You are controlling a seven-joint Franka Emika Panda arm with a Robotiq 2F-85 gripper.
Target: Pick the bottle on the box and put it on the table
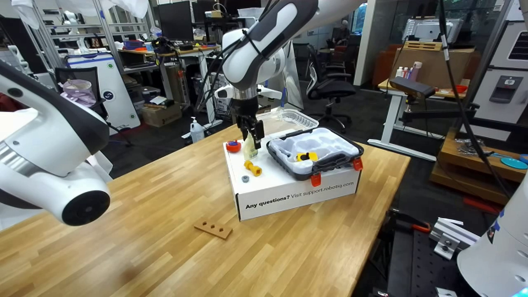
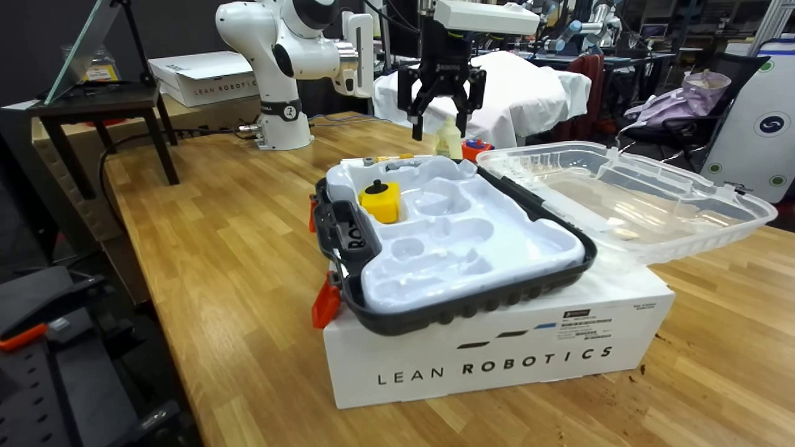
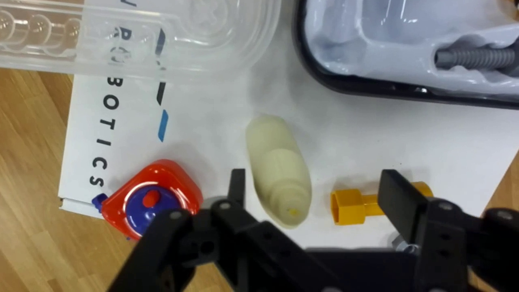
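The pale cream bottle stands upright on the white box near its edge, in both exterior views [image 1: 250, 152] [image 2: 447, 144] and in the wrist view [image 3: 279, 170]. The white box [image 1: 299, 196] [image 2: 497, 363] [image 3: 215, 105] lies flat on the wooden table [image 1: 165, 235] [image 2: 236, 310] [image 3: 28, 162]. My gripper [image 1: 252, 142] [image 2: 439, 131] [image 3: 315, 178] points down with its fingers wide apart and holds nothing. In the wrist view the bottle shows between the fingers, closer to the left finger, with a gap to each. The fingertips are near the bottle's upper part; exact depth is unclear.
On the box are a red-and-blue piece [image 1: 233, 146] [image 3: 152, 198], a yellow bolt [image 1: 253, 168] [image 3: 350, 207], a grey nut [image 1: 245, 179] and an open case [image 2: 447, 248] with a clear lid [image 2: 621, 198]. A holed wooden strip [image 1: 213, 229] lies on the table.
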